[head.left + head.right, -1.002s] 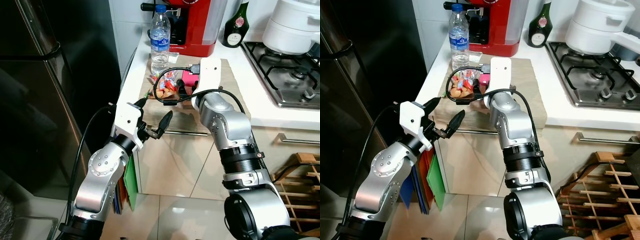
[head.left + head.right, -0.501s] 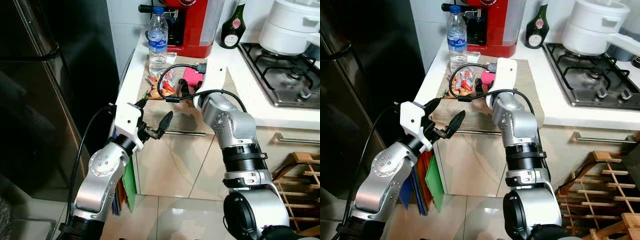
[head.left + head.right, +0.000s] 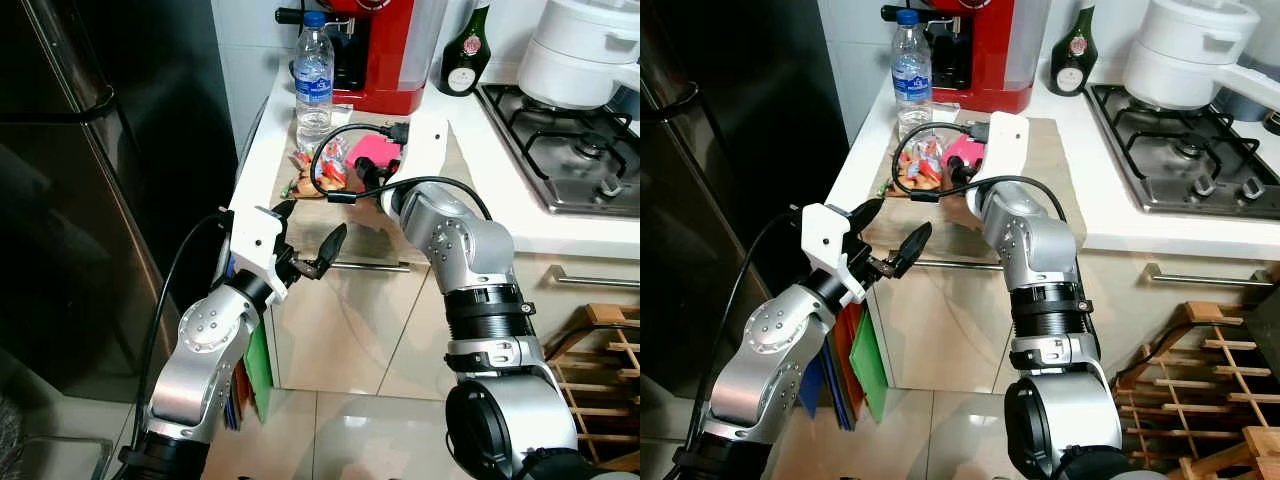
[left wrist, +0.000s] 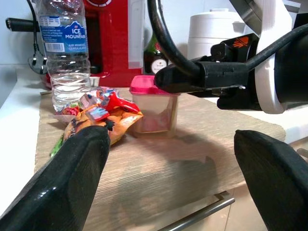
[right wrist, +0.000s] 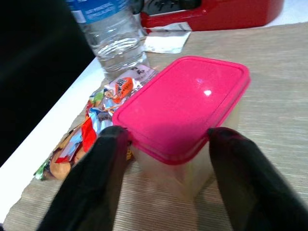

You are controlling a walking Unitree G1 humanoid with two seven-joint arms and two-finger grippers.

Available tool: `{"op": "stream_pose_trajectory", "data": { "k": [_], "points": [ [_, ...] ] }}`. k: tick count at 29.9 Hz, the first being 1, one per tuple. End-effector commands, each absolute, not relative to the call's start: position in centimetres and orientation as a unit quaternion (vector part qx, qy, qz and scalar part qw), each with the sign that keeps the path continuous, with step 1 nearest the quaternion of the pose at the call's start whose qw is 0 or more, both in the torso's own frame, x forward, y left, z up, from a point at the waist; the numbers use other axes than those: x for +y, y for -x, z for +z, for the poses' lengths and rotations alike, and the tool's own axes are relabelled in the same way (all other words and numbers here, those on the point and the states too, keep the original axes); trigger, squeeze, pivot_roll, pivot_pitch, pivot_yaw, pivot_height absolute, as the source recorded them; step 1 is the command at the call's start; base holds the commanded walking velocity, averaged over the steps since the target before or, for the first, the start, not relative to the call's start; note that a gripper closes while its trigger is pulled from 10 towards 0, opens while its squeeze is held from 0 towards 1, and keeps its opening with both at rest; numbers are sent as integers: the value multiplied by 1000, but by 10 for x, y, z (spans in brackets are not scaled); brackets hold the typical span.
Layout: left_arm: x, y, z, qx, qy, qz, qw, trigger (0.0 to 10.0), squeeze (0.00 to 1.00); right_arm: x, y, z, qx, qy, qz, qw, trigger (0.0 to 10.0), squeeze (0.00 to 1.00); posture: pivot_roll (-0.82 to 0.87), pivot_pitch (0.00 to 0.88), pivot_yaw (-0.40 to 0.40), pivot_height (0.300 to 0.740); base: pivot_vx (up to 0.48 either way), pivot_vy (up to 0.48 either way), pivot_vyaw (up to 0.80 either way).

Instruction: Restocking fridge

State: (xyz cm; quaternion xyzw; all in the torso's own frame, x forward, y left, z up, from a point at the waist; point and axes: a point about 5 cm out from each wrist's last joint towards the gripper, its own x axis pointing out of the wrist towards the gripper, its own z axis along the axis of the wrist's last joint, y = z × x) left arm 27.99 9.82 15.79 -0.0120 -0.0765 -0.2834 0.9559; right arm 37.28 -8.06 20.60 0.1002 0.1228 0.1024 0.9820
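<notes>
Fridge (image 3: 90,200) stands shut on the left, so nothing looks stocked yet. Next to it, the left gripper (image 3: 305,240) waits with fingers apart, holding nothing. On the counter mat (image 3: 365,235) sit the water bottle (image 3: 313,75), snack packets (image 3: 320,180) and the pink-lidded box (image 5: 185,113). The right gripper (image 5: 163,159) has its fingers apart on both sides of that box (not squeezing it yet, I think). All the carrying is left to do.

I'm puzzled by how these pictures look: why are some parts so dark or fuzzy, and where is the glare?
Left eye view: the fridge is nearly black, with faint reflections. Right wrist view: a small white glint sits on the pink lid, and the two fingers up close look soft. Left wrist view: the fingers are big blurred shapes, while the water bottle label is sharp.
</notes>
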Motion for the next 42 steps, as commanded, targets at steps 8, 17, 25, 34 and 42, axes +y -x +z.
{"op": "stream_pose_trajectory", "data": {
  "k": [8, 17, 25, 34, 42],
  "points": [
    [96, -280, 155, -69, 13, -292, 954, 10000, 0, -105, -376, 238, -33, 75, 47, 996, 0, 0, -42, 0, -7, 740, 0, 0, 0],
    [96, -280, 157, -77, 15, -287, 955, 10000, 0, -116, -363, 241, -111, 128, 24, 985, 10000, 98, -45, 0, -10, 740, 0, 0, 0],
    [103, -294, 189, -152, -32, -224, 962, 10000, 0, -139, -339, 227, -154, 92, 2, 984, 10000, 1000, -60, 0, -7, 740, 0, 0, 0],
    [95, -312, 211, -179, -33, -238, 954, 10000, 0, -164, -321, 206, -147, 99, -42, 983, 10000, 1000, -116, 0, 38, 740, 0, 0, 0],
    [74, -355, 203, -138, -66, -242, 958, 10000, 0, -155, -312, 201, -160, 91, -21, 983, 10000, 1000, -154, 0, 61, 740, 0, 0, 0]
  ]
}}
